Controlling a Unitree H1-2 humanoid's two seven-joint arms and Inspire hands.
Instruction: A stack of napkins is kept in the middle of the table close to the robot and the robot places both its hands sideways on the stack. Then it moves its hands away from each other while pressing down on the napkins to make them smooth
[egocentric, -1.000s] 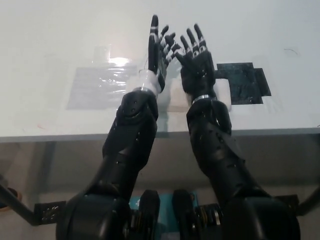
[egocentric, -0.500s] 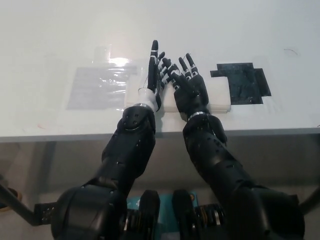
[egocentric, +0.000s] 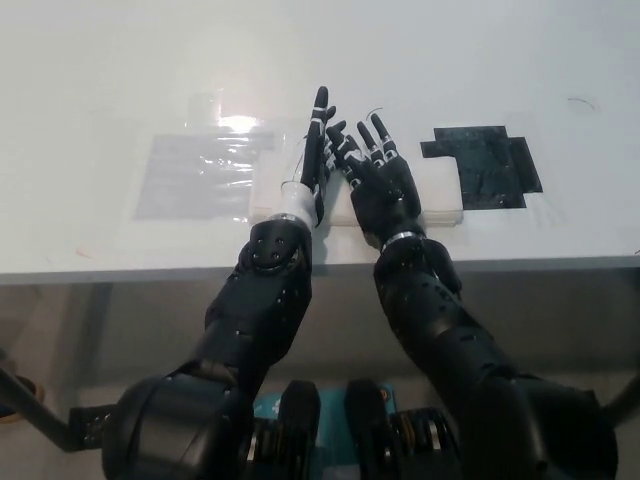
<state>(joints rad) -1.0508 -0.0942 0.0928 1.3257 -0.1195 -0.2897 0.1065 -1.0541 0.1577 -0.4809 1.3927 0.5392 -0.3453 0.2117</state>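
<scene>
Napkins (egocentric: 440, 190) lie in a white stack near the front edge of the worktop (egocentric: 90, 120), in the middle, just in front of the robot, with a clear plastic sheet (egocentric: 195, 175) to their left and a black patch (egocentric: 490, 165) just beside them on the right. Over the last second both arms have come down from a raised pose: the left robot hand (egocentric: 315, 150) now stands edge-on over the left part of the stack, and the right robot hand (egocentric: 378, 180) lies flatter across its middle. Both have their fingers spread and hold nothing. Between half a second ago and now the change is slight, the hands settling a little further forward and staying close together, almost touching. Whether they already press on the paper cannot be told from this angle. That reads as the placing step being nearly or just finished; the outward sweep has not begun, since the hands are side by side and the stack shows to the left and right of them.
</scene>
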